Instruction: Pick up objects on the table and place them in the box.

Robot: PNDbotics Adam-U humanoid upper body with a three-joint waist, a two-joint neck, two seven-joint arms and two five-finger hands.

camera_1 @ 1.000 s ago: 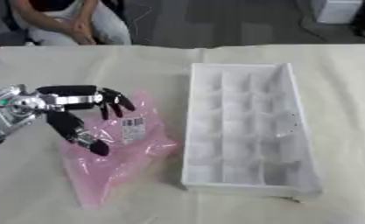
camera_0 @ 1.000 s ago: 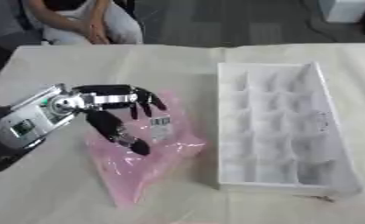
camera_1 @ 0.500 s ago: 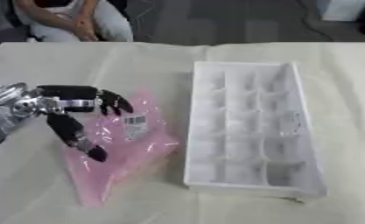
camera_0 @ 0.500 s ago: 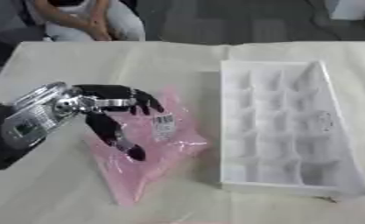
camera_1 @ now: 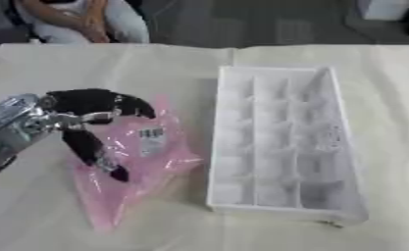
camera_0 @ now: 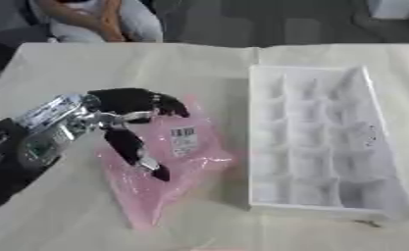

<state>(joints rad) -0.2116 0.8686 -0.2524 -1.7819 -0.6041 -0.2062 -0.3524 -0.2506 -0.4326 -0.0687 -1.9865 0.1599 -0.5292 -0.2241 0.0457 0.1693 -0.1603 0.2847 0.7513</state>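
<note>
The pink plastic bag (camera_0: pixel 169 166) lies flat on the table (camera_0: pixel 62 215), its narrow tail stretching nearer than the left robot hand (camera_0: pixel 126 115) and its wider, crinkled part spreading beneath and just to the right of that hand; a white label with a barcode (camera_0: pixel 183 139) sits on the bag, just right of the thumb; the left robot hand is over the bag's upper half, its thumb (camera_0: pixel 139 153) stretched down across the pink film and its fingers (camera_0: pixel 160 102) curled over the bag's far edge, but it is open, not closed on the bag, though whether any part of the bag is off the table cannot be told; to the right of the hand, with the bag's right edge just beside its left wall, stands the white compartmented box (camera_1: pixel 280 142), a tray divided into many small cells running away from the robot.
</note>
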